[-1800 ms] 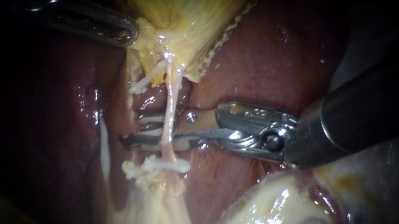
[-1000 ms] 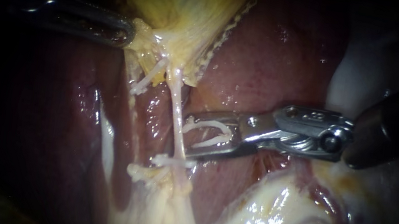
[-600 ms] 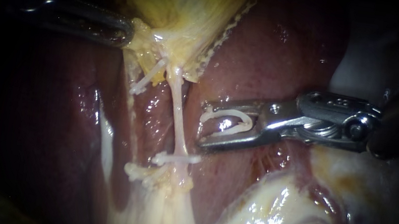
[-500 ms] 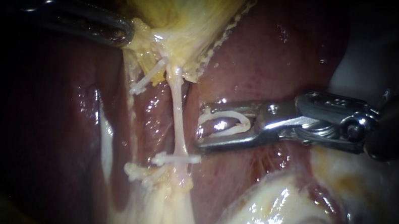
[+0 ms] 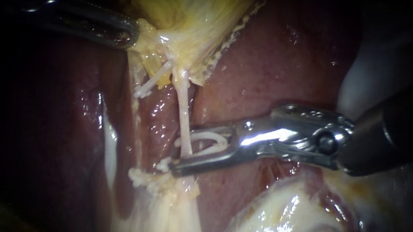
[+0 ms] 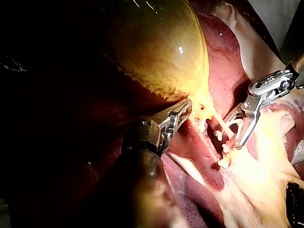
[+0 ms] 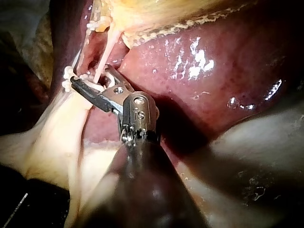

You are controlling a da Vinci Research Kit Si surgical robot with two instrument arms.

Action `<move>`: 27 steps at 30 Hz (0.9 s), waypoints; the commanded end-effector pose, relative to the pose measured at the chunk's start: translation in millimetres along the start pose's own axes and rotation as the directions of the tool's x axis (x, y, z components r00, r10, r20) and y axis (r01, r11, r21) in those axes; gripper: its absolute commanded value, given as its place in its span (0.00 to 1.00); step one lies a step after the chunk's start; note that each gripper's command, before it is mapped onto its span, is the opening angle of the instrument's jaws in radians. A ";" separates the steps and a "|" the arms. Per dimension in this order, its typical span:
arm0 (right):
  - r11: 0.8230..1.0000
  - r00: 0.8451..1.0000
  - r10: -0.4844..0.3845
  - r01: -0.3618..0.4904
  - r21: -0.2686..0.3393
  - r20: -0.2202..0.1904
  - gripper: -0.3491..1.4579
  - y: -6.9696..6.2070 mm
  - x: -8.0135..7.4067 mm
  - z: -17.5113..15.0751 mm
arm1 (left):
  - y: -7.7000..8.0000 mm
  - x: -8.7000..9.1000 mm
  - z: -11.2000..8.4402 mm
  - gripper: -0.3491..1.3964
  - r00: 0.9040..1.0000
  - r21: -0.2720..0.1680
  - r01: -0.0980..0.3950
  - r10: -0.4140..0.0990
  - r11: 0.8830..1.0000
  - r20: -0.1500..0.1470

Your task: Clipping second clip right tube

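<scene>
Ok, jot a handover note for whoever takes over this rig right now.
Left instrument: jaws shut on the yellow gallbladder at its edge.
Right instrument: jaws hold an open white U-shaped clip, straddling the thin pale tube.
Done: one closed white clip sits on the tube by the lower jaw, farther from the gallbladder.
Left to do: squeeze the open clip shut, then release and withdraw.

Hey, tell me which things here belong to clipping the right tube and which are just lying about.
In the job: right tool, open clip in it, right tube, lower clip on that tube, left tool holding the gallbladder.
Just there: liver, pale tissue below the right tool.
</scene>
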State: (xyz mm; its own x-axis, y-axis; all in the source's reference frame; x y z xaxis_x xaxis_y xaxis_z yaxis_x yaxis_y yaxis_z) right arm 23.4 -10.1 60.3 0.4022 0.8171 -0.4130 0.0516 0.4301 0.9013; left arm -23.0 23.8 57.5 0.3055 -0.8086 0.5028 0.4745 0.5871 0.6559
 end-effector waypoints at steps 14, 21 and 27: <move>0.983 0.994 0.092 -0.081 0.167 -0.063 0.46 -3.9 1.4 0.2 | 0.2 0.1 0.0 0.00 1.000 0.000 0.000 0.000 1.000 0.000; 0.981 0.993 0.095 -0.082 0.174 -0.065 0.38 -3.4 1.5 -0.7 | 0.2 0.1 -0.1 0.00 1.000 0.000 0.000 0.000 1.000 0.000; 0.979 0.992 0.112 -0.099 0.176 -0.061 0.22 -2.4 1.3 -1.2 | 0.2 0.1 0.0 0.00 1.000 0.000 0.000 0.000 1.000 0.000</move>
State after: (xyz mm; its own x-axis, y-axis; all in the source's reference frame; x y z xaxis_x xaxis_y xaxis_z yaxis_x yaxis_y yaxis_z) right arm 22.6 -9.5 57.5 0.3501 0.8834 -0.3115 0.1687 0.2676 0.9486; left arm -22.8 23.8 57.7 0.3058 -0.8087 0.5025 0.4744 0.5870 0.6560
